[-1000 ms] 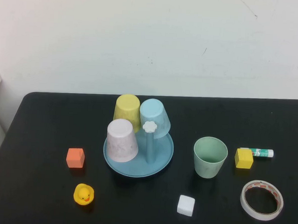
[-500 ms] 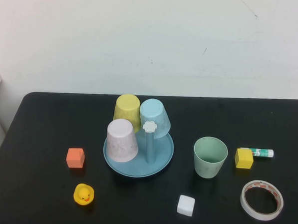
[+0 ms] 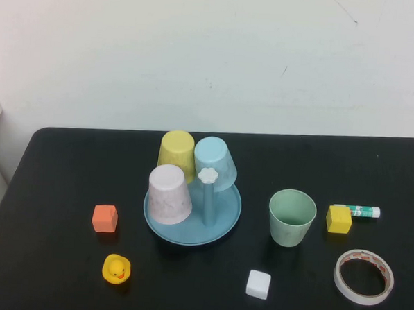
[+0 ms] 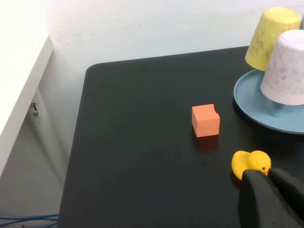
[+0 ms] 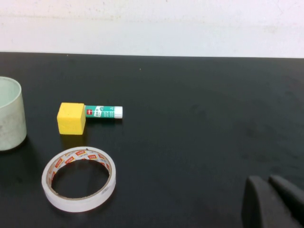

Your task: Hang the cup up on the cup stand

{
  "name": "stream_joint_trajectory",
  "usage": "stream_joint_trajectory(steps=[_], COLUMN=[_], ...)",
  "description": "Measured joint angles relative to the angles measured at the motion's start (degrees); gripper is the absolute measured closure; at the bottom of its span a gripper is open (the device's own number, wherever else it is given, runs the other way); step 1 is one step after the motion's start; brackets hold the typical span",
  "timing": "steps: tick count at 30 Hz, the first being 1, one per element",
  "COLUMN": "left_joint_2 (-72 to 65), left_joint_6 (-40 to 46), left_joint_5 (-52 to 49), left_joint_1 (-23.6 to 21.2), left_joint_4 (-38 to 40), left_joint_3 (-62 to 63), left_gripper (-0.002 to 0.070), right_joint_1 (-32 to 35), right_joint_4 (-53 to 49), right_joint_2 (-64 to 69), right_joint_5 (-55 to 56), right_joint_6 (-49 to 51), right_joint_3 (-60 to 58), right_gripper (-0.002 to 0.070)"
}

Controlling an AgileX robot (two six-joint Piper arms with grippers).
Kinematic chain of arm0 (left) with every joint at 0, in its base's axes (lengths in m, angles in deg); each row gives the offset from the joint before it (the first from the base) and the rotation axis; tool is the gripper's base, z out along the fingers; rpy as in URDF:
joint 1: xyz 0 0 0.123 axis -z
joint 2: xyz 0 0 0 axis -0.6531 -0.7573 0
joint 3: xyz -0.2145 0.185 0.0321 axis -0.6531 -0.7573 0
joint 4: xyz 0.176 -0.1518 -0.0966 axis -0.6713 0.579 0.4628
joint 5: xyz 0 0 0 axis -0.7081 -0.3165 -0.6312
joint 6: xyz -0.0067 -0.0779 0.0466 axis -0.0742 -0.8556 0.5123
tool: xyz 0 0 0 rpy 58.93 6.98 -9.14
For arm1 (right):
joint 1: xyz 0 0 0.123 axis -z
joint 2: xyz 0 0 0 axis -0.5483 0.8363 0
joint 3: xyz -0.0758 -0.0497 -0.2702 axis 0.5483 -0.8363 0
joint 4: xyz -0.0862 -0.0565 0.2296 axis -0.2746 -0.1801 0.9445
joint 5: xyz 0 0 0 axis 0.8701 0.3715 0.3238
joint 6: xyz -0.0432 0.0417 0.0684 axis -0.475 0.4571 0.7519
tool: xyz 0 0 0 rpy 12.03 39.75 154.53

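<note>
The mint-green cup stands upright and open on the black table, right of the cup stand; its edge shows in the right wrist view. The blue cup stand with its white flower cap holds a yellow cup, a light blue cup and a pale pink-white cup, all upside down. Neither arm shows in the high view. My left gripper is shut and empty, near the rubber duck. My right gripper is shut and empty, over the table's right part.
An orange cube and a yellow rubber duck lie left of the stand. A white cube, a yellow cube, a glue stick and a tape roll surround the green cup. A white wall stands behind the table.
</note>
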Motion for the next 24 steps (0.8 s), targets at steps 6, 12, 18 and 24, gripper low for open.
stream_joint_trajectory(steps=[6, 12, 18, 24], left_joint_2=[0.00, 0.00, 0.00, 0.00], left_joint_6=[0.00, 0.00, 0.00, 0.48], left_joint_5=[0.00, 0.00, 0.90, 11.34], left_joint_1=[0.00, 0.00, 0.00, 0.00], left_joint_4=[0.00, 0.00, -0.58, -2.05], left_joint_3=[0.00, 0.00, 0.00, -0.10], left_gripper=[0.0675, 0.0675, 0.0675, 0.0675], right_joint_1=[0.00, 0.00, 0.00, 0.00], right_joint_4=[0.00, 0.00, -0.22, -0.22], right_joint_2=[0.00, 0.00, 0.00, 0.00], right_joint_5=[0.00, 0.00, 0.00, 5.67], right_joint_6=[0.00, 0.00, 0.00, 0.00], right_joint_3=[0.00, 0.00, 0.00, -0.57], right_gripper=[0.0678, 0.0678, 0.0678, 0.0678])
